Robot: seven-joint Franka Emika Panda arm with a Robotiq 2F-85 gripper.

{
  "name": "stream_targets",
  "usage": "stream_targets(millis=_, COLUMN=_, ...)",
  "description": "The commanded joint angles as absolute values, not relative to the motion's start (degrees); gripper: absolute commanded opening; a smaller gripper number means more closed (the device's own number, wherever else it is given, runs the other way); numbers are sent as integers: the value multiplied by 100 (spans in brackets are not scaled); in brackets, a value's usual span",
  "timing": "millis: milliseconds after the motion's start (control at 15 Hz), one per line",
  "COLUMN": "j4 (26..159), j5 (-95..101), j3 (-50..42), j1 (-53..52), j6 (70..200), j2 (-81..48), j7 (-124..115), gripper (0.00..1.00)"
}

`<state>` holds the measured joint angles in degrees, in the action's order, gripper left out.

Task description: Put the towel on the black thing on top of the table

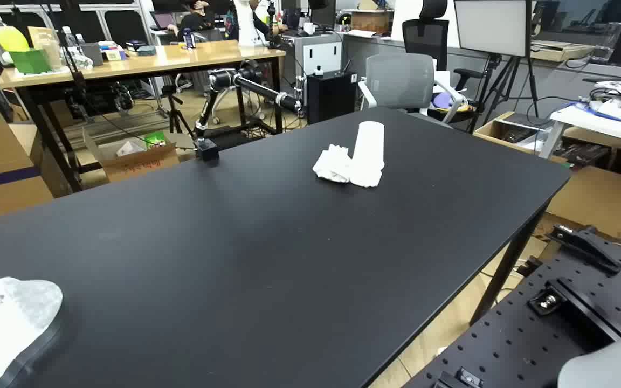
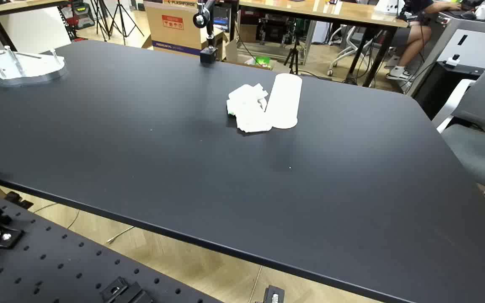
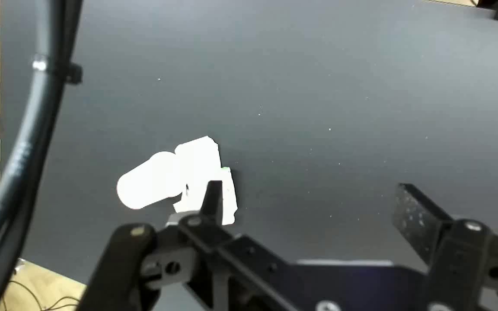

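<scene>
The white crumpled towel [image 1: 333, 164] lies on the black table in both exterior views [image 2: 249, 108]. It touches or nearly touches a white cup-like cylinder that stands upright. In the wrist view the towel [image 3: 199, 162] is left of centre, partly hidden behind the left finger. My gripper [image 3: 309, 185] is open, with bare black table between its fingers. It is out of view in both exterior views. The black thing is unclear: a small black block [image 1: 207, 150] at the table's edge bears a black jointed arm, also in an exterior view [image 2: 208, 54]; the tabletop [image 2: 200, 168] is black too.
The white cylinder [image 1: 370, 143] stands close beside the towel, also in the wrist view [image 3: 147, 183]. A silvery plate with upright pegs [image 1: 19, 307] lies at one end of the table, also in an exterior view [image 2: 27, 65]. A grey chair [image 1: 399, 81] stands past the table's edge.
</scene>
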<state>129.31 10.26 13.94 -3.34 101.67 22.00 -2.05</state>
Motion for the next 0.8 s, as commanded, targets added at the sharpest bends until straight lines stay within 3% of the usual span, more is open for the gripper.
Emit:
stream_targets(millis=0, j4=12915, j5=1082, j3=1242, j1=-514, j6=10149, j2=2175, j7=-259, gripper=100)
stream_targets(millis=733, j4=12964, j5=1212, j3=1277, j1=-477, j6=10296, j2=2207, j7=-389, gripper=100)
